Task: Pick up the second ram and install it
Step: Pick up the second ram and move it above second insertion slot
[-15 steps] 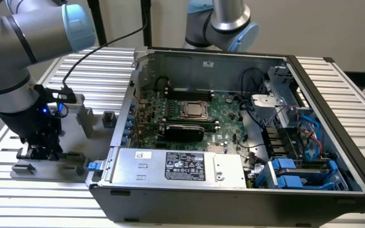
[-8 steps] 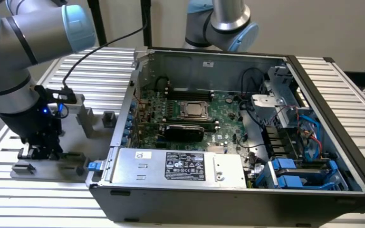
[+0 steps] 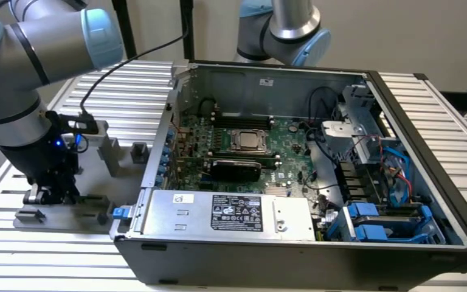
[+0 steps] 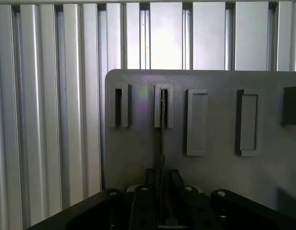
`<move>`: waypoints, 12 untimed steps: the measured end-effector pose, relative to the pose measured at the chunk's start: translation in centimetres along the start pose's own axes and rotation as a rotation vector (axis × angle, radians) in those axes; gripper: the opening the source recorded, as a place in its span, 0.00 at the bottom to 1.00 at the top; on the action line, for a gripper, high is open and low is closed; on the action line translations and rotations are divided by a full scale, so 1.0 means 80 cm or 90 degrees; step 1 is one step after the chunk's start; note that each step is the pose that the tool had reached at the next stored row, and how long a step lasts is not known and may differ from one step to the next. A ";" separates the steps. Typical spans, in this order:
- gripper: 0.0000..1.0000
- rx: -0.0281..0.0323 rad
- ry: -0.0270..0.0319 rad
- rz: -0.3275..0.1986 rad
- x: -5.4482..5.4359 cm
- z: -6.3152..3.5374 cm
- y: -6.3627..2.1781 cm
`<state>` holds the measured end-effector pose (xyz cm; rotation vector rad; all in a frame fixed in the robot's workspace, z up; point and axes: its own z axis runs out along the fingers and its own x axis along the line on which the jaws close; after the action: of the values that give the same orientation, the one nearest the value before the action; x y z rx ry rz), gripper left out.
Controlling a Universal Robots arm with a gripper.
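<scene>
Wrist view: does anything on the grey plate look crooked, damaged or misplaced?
Nothing stands out. The second ram sits straight in its slot, in line with the hand; the grey plate looks undamaged.

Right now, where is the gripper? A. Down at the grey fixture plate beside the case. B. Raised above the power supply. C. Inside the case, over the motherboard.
A. The gripper is down at the grey fixture plate, to the exterior view's left of the computer case, and the wrist view shows the second ram standing edge-on in a fixture slot in front of it.
</scene>
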<state>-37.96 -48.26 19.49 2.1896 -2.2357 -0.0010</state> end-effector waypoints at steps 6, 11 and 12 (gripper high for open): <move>0.18 -0.0013 -0.0006 0.000 0.000 0.000 0.000; 0.14 -0.0015 -0.0006 0.000 0.000 0.000 0.000; 0.14 -0.0015 -0.0006 0.000 0.000 0.000 0.000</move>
<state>-37.96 -48.25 19.47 2.1889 -2.2349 -0.0046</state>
